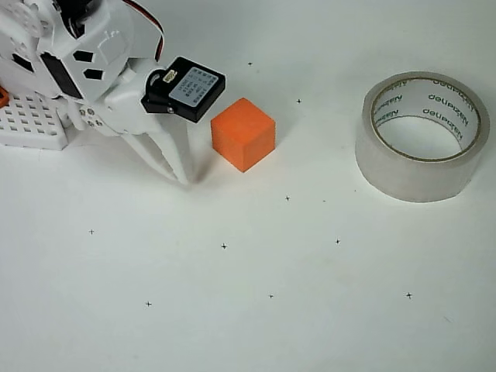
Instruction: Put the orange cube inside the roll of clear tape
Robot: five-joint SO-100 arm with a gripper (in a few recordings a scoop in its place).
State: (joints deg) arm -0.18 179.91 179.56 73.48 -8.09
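Observation:
The orange cube (243,133) sits on the white table, left of centre near the top. The roll of clear tape (422,136) lies flat at the right with its hole facing up; its white core carries dark lettering and nothing is inside. My white gripper (183,178) reaches down from the top left. Its two fingers meet at the tips, so it is shut with nothing held. The tips rest just left of and slightly below the cube, with a small gap between them and the cube.
A white perforated block (31,124) with a tiny orange bit lies at the left edge, under the arm (85,54). Small black cross marks dot the white table (256,310), which stretches bare across the lower half.

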